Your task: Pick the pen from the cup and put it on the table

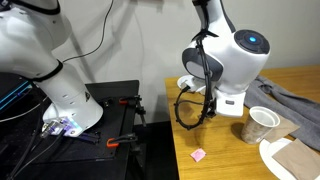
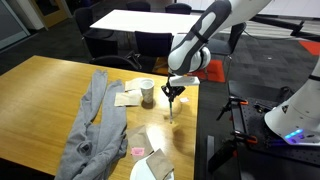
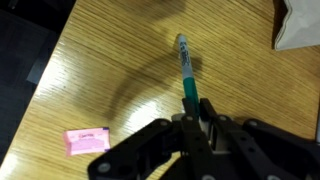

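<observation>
My gripper (image 3: pixel 193 112) is shut on the green pen (image 3: pixel 187 75); the pen sticks out from between the fingers toward the wooden table (image 3: pixel 110 70), its tip close to the surface. In an exterior view the gripper (image 2: pixel 174 95) hangs over the table (image 2: pixel 40 90) just right of the whitish cup (image 2: pixel 147 92), with the pen (image 2: pixel 173 107) pointing down. In an exterior view the cup (image 1: pixel 260 124) stands on the table (image 1: pixel 215 145) right of the arm; the gripper is hidden there behind the wrist.
A pink paper scrap (image 3: pixel 86 140) lies on the table near the gripper, also seen in both exterior views (image 1: pixel 198 155) (image 2: pixel 137 151). Grey cloth (image 2: pixel 95 125), paper (image 2: pixel 127 97), a white plate (image 1: pixel 285 158), a black workbench (image 1: pixel 90 130) beside the table.
</observation>
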You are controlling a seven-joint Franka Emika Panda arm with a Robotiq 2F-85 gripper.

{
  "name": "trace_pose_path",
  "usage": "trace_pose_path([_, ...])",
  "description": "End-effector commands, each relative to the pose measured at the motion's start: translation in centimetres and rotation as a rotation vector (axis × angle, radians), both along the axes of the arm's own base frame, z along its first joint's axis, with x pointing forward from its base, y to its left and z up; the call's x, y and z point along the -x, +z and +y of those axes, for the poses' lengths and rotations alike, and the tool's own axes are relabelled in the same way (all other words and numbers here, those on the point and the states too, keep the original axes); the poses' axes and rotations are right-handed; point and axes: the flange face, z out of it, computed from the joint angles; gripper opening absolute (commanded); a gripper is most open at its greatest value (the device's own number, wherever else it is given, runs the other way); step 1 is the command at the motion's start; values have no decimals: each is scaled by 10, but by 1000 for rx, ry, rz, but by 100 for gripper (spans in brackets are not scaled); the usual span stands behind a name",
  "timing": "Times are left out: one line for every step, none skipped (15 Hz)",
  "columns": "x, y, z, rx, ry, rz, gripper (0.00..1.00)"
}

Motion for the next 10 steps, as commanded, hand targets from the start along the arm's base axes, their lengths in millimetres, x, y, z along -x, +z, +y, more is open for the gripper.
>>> trace_pose_path([-5,-12,-3,-5,7,-3,3])
trace_pose_path([-5,-15,-2,2,8,6,31])
trace_pose_path([-6,-16,-2,6,7,9,38])
trace_pose_path([-6,-17,-2,13,7,14,45])
trace_pose_path([-6,-17,-2,15,13,14,51])
trace_pose_path([-6,-15,-1,20,15,15,58])
trace_pose_path([-7,-12,0,29,19,11,67])
trace_pose_path([-8,-8,1,39,23,9,73])
trace_pose_path([-9,-4,2,47,32,5,82])
trace_pose_path([-10,2,4,55,41,4,88])
